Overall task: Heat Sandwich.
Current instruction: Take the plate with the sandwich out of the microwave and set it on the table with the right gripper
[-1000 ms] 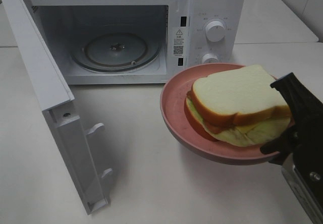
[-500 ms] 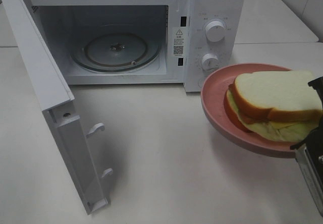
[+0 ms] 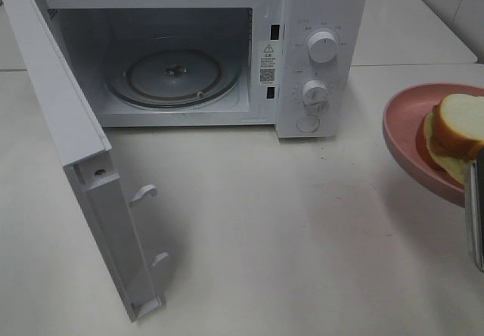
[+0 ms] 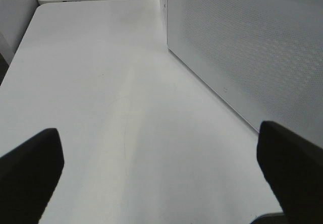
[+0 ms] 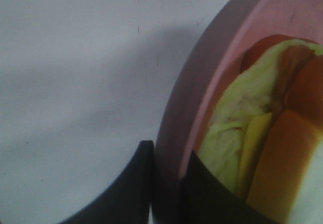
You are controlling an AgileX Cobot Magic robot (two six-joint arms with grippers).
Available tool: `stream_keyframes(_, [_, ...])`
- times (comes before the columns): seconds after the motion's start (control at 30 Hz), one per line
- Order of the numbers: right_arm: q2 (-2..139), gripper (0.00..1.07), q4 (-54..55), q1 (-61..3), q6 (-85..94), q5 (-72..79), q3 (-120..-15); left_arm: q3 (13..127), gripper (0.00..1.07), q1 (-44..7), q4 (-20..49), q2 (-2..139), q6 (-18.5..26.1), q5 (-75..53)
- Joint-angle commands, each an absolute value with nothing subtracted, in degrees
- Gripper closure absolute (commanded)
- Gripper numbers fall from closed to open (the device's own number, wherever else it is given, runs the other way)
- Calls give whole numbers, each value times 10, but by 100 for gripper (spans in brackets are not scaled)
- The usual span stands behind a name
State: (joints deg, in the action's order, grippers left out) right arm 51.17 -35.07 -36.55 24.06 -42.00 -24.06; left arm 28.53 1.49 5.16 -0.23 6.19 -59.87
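Right wrist view: right gripper point(image 5: 166, 183) pinches the pink plate point(image 5: 174, 113) rim, sandwich point(image 5: 252, 153) just inside its fingers; left gripper point(image 4: 161, 173) gapes, empty.

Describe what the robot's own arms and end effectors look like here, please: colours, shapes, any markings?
Little shows. The left end effector has two black, matte, blunt, rounded fingers, with no markings visible. The right end effector has similar black fingers with smooth curved edges. In the high view only a silvery metal strip of the right arm appears at the edge. No cables are visible.
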Motion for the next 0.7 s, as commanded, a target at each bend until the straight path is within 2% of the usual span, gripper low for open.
stream_keyframes(0.03, [507,107,-375,-368,201,-432,-242,284,7,16,54,-18,60,-590])
stream_keyframes(0.5, [511,107,-459,-368,-70,-528,-242,284,7,16,54,-18,60,-590])
stream_keyframes(0.7, [570,107,-477,-366,-142,-543,-262,284,7,16,54,-18,60,-590])
